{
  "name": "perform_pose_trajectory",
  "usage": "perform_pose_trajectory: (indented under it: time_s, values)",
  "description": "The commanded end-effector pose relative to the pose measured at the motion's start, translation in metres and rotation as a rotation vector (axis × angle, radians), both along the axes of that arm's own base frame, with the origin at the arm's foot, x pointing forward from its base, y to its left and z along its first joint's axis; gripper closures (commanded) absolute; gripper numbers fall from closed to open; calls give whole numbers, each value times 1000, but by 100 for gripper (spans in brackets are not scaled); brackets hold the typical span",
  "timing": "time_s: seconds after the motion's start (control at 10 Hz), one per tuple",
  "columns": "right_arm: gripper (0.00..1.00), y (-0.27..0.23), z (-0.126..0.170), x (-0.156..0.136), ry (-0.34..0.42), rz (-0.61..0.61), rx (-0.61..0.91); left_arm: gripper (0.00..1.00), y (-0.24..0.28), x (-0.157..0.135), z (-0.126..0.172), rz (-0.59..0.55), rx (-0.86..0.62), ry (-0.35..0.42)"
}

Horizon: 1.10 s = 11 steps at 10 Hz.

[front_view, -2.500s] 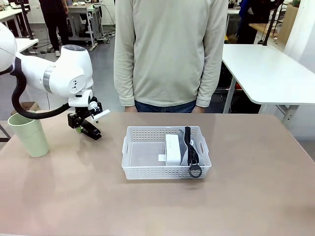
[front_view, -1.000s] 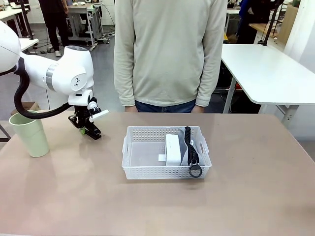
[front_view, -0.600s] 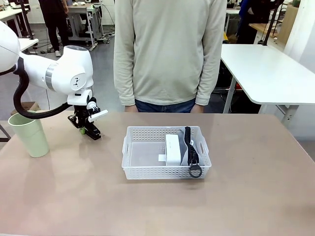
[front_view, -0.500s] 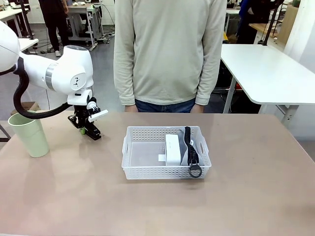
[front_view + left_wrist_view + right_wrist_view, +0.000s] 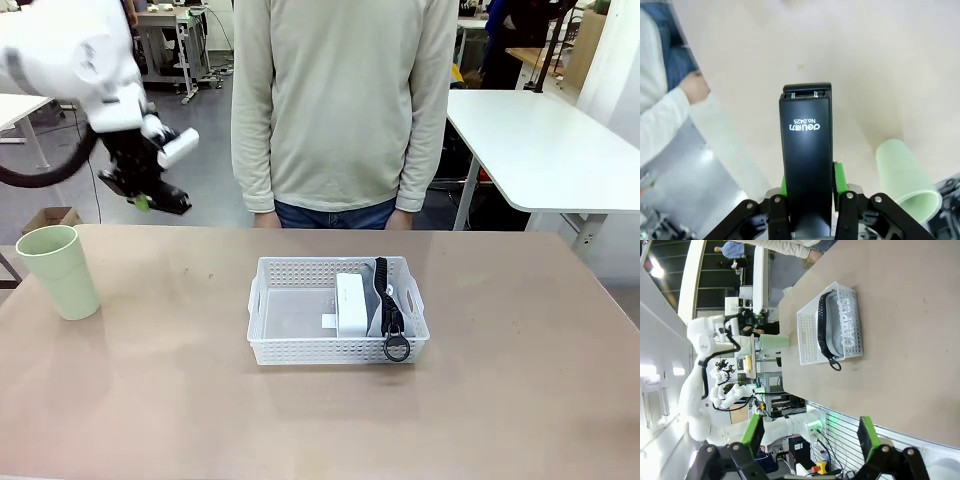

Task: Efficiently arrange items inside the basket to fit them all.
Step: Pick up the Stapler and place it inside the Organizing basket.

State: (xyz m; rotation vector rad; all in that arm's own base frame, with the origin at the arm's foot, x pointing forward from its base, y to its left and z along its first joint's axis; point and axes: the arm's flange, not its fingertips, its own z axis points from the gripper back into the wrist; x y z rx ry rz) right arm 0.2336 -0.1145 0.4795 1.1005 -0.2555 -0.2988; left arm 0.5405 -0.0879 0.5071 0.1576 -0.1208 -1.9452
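My left gripper (image 5: 146, 196) hangs high over the table's far left corner, shut on the small black stapler (image 5: 168, 200). In the left wrist view the stapler (image 5: 806, 155) sits clamped between the green pads (image 5: 839, 178), with the table far below. The pale green cup (image 5: 58, 270) stands upright at the left edge and appears as the cup (image 5: 907, 177) beneath the wrist. The white basket (image 5: 300, 350) sits mid-table, with the white boxy device (image 5: 350, 303) and the grey pouch (image 5: 383, 298) standing in its right half. My right gripper (image 5: 810, 436) is open and empty, well away from the basket (image 5: 807, 335).
A person in a beige sweater (image 5: 345, 110) stands at the far edge, arms hanging; one hand (image 5: 694, 87) shows under my left wrist. The left half of the basket floor is bare. Another white table (image 5: 550, 140) stands behind on the right.
My left arm has risen sharply from just above the tabletop, carrying the stapler up and slightly left. Basket, cup and person have not moved.
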Motion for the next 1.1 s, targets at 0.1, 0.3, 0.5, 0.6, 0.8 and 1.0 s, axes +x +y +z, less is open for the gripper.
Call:
perform_pose_trajectory:
  time_s: [0.1,0.3,0.5,0.6,0.8,1.0]
  values:
    - [0,-1,-2,0,-19,13,-12,100,13,-61,-15,163,-48,-89]
    - [0,-1,-2,0,-19,13,-12,100,10,-23,17,71,-26,-38]
    - [0,-1,-2,0,-19,13,-12,100,10,-23,17,71,-26,-38]
    - [0,-1,-2,0,-19,13,-12,100,10,-23,17,71,-26,-38]
    - [0,-1,-2,0,-19,13,-12,63,-26,-34,3,43,-49,-79]
    - [0,-1,-2,0,-19,13,-12,63,-112,-61,-2,-32,-41,-64]
